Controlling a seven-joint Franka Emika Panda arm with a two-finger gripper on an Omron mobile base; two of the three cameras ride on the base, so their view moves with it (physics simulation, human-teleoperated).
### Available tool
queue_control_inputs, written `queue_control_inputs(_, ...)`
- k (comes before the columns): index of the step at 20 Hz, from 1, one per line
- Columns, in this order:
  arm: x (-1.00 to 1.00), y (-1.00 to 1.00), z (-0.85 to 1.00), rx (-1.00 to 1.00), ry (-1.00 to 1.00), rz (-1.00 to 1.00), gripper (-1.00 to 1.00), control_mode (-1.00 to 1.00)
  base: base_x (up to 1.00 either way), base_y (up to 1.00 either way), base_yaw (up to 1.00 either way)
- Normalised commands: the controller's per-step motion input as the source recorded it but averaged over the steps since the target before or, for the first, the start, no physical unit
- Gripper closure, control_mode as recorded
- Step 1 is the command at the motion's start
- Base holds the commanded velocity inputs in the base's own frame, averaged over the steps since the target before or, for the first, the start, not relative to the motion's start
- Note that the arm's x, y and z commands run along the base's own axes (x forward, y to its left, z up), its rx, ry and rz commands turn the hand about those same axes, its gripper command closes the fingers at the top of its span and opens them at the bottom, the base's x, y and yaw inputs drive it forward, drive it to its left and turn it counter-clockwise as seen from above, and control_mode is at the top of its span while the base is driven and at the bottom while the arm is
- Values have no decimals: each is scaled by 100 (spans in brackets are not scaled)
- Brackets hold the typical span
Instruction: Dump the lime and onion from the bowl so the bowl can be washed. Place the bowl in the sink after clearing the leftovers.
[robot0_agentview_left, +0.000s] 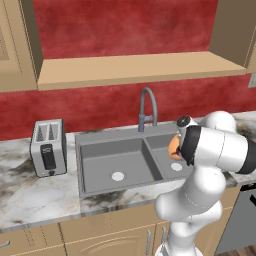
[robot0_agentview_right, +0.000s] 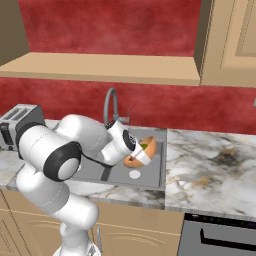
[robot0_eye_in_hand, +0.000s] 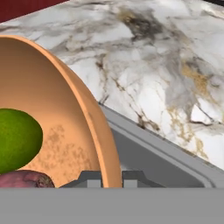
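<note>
My gripper (robot0_eye_in_hand: 110, 177) is shut on the rim of the orange-tan bowl (robot0_eye_in_hand: 65, 113), one fingertip on each side of the wall. I hold the bowl (robot0_agentview_right: 134, 161) tilted in the air above the right basin of the grey sink (robot0_agentview_right: 150, 176). Inside it lie the green lime (robot0_eye_in_hand: 15, 140) and, just below it, the dark purple-red onion (robot0_eye_in_hand: 24, 179). In the right base view the lime (robot0_agentview_right: 144, 146) peeks over the rim; the onion is hidden there. In the left base view my forearm covers most of the bowl (robot0_agentview_left: 173, 148).
The curved faucet (robot0_agentview_left: 147, 107) rises behind the sink's divider, close to my wrist. A silver toaster (robot0_agentview_left: 48, 147) stands on the marble counter left of the sink (robot0_agentview_left: 115, 160). Bare marble counter (robot0_agentview_right: 215, 165) stretches to the right of the basin.
</note>
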Motion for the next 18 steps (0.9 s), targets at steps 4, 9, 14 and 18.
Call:
queue_control_inputs(4, 1, 8, 0, -10, 2, 0, 100, -100, 0, 0, 0)
queue_control_inputs(9, 0, 0, 0, -13, 0, 0, 100, -100, 0, 0, 0)
queue_control_inputs(14, 10, 0, 0, -10, 0, 0, 100, -100, 0, 0, 0)
queue_control_inputs(18, 0, -1, 0, -11, 0, 0, 100, -100, 0, 0, 0)
